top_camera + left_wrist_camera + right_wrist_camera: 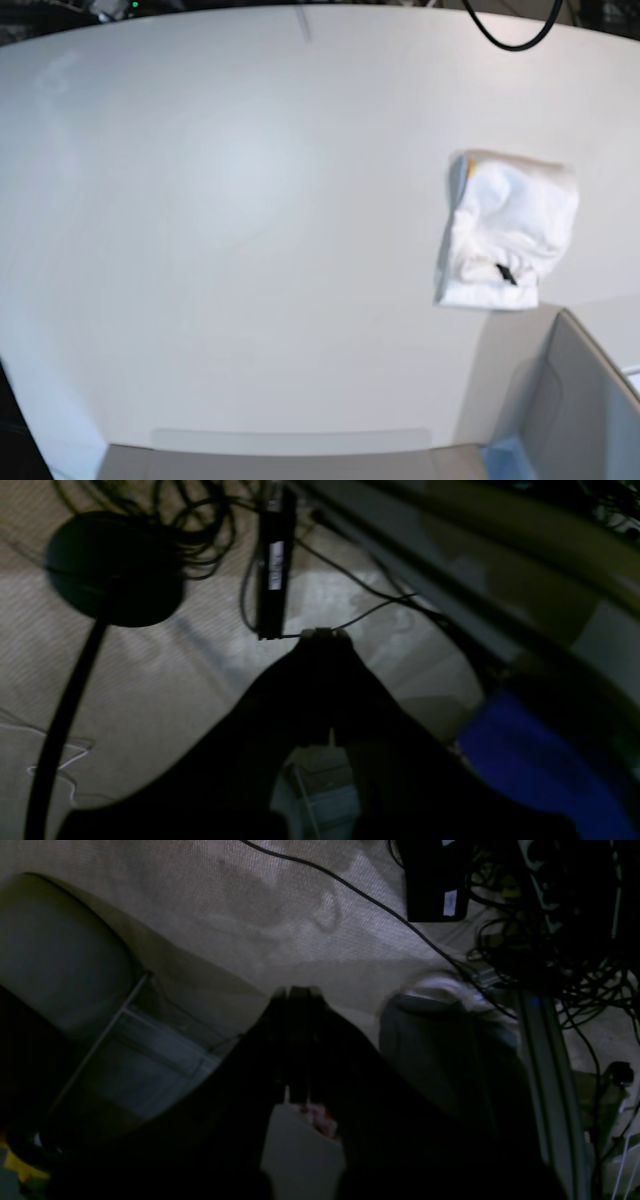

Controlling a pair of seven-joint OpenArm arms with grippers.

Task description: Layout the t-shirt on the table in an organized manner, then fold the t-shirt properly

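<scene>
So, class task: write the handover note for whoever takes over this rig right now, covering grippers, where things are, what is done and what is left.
Left gripper: shut, empty, hanging over the carpeted floor and cables, away from the tabletop.
Right gripper: shut, empty, also over the floor.
T-shirt: folded into a compact packet on the table, toward the base view's right, near the grey bin. Its print is not readable.
Done: the shirt is folded.
Left: nothing more.
</scene>
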